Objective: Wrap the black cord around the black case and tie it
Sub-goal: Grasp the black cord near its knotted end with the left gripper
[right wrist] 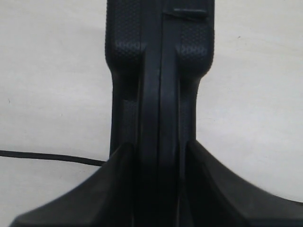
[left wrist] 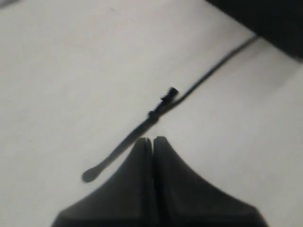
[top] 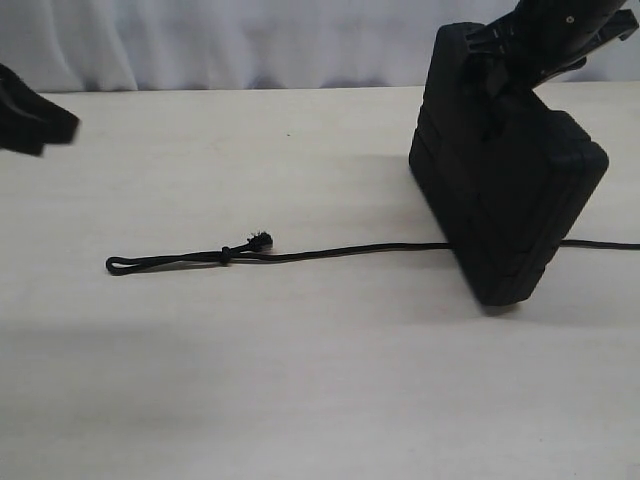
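Two grippers: right gripper clamped on the standing black case; left gripper fingers together, empty. The black cord stretches from the case toward 9 o'clock.

Matt black braided cord, black plastic case with pebbled texture, smooth pale matt tabletop

Looped black cord lies straight, hidden partly by upright black case.
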### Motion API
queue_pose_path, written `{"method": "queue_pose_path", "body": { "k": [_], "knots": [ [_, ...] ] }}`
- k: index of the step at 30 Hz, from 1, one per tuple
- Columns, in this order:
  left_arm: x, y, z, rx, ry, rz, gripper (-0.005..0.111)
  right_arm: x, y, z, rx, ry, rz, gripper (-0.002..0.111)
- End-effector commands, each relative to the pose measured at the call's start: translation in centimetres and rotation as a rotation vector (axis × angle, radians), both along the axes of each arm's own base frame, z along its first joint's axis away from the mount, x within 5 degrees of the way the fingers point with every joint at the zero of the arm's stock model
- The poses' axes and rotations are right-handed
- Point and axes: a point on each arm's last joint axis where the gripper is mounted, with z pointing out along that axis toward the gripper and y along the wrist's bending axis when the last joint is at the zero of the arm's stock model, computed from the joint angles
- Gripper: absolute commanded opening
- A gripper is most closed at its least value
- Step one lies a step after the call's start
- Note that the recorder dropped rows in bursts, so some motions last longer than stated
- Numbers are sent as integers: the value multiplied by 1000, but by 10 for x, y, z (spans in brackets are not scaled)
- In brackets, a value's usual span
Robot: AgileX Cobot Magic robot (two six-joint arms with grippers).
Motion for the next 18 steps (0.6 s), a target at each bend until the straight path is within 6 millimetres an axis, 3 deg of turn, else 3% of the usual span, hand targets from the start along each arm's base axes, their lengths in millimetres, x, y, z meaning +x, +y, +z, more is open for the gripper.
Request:
{"method": "queue_pose_path", "body": {
  "k": [1, 3, 4, 8, 9, 13, 18],
  "knots": [
    [38, -22, -45, -85, 28, -226, 7, -1, -1, 4, -11, -8, 8, 34],
    [50, -32, -70, -60, 52, -274, 19, -1, -1, 4, -13, -8, 8, 34],
    [59, -42, -93, 14, 51, -303, 34, -1, -1, 4, -13, -11, 8, 34],
    [70, -64, -135, 278, -10, -399, 54, -1, -1, 4, -13, -11, 8, 34],
    [71, -71, -145, 364, -41, -441, 56, -1, -1, 4, -13, -11, 8, 34],
    [81, -80, -160, 441, -41, -381, 55, -1, -1, 4, -12, -11, 6, 34],
    [104, -87, -171, 501, 193, -400, 52, 0, -1, 4, -11, -17, 7, 34]
  ]
}}
